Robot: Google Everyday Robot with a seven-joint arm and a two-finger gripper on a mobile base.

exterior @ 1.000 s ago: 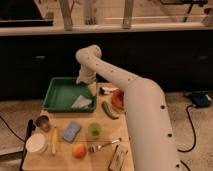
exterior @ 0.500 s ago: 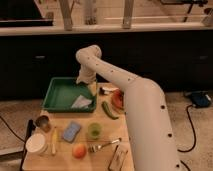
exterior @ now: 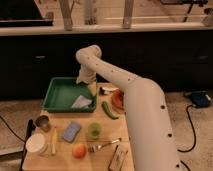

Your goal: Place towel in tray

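The green tray [exterior: 56, 95] sits at the far left of the wooden table. A pale towel [exterior: 81, 102] lies inside it, near the tray's right front corner. My white arm reaches from the lower right up and over the table, and my gripper [exterior: 86, 80] hangs above the tray's right side, just above and behind the towel. A gap between towel and gripper tip can be made out clearly.
An orange-red bowl [exterior: 118, 100] and a green cucumber-like item [exterior: 109, 110] lie right of the tray. In front are a blue sponge [exterior: 71, 131], green cup [exterior: 93, 130], fork [exterior: 104, 146], orange fruit [exterior: 79, 150], banana [exterior: 54, 140], white bowl [exterior: 36, 143] and metal cup [exterior: 43, 122].
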